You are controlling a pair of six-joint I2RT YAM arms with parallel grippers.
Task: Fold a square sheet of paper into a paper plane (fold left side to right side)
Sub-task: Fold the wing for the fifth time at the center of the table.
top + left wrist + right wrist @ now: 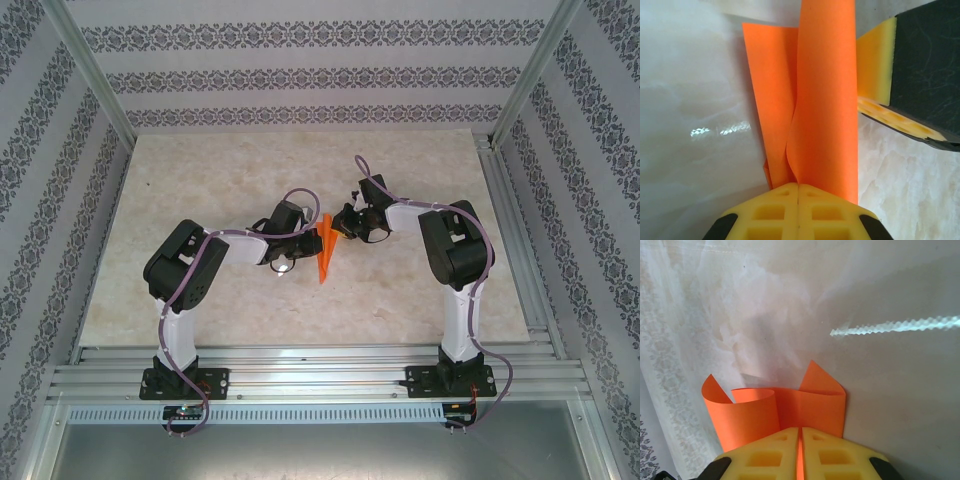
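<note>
On pale marble tabletop (220, 170), orange paper (322, 255); patterned walls (300, 75) around

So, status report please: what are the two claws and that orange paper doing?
Left gripper shut on bright orange folded paper sheet. Right gripper still slightly open around it. Grippers crowd each other.
</note>
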